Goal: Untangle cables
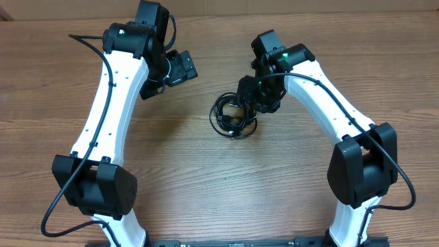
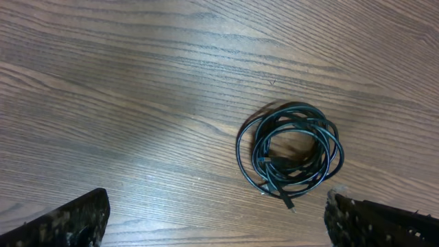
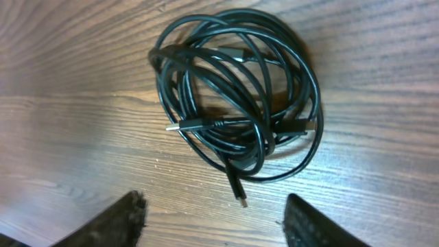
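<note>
Black cables (image 3: 212, 123) lie coiled mid-surface (image 1: 206, 192) just ahead of the right tool (image 3: 214, 206), spread and empty; left tool (image 2: 218, 206) also spread wide

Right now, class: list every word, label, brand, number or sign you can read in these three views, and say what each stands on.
None: no word, label, brand, number or sign can be read on the cables or the table.

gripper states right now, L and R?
Left gripper: open, empty.
Right gripper: open, empty; the cables lie free just in front of it.
</note>
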`<action>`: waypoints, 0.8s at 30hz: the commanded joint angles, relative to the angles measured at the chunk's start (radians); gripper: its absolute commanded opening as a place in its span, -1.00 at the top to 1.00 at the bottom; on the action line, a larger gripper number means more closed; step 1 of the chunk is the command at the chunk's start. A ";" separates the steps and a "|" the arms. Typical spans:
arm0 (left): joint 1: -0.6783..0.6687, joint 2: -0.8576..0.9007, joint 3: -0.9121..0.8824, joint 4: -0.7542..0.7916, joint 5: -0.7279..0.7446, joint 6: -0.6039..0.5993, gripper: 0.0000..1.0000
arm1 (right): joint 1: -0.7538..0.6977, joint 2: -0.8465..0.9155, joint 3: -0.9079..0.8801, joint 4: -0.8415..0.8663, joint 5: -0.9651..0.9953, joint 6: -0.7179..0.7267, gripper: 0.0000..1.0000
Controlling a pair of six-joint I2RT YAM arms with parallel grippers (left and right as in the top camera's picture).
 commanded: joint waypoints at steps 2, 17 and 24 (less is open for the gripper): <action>-0.003 0.006 0.004 -0.002 -0.010 -0.010 -0.99 | 0.004 0.001 0.012 0.023 0.069 0.039 -0.10; -0.003 0.006 0.004 -0.002 -0.010 -0.010 -0.99 | 0.035 0.004 -0.209 0.293 0.196 0.005 0.49; -0.003 0.006 0.004 -0.002 -0.010 -0.010 -0.99 | 0.034 0.004 -0.209 0.315 0.188 0.005 0.66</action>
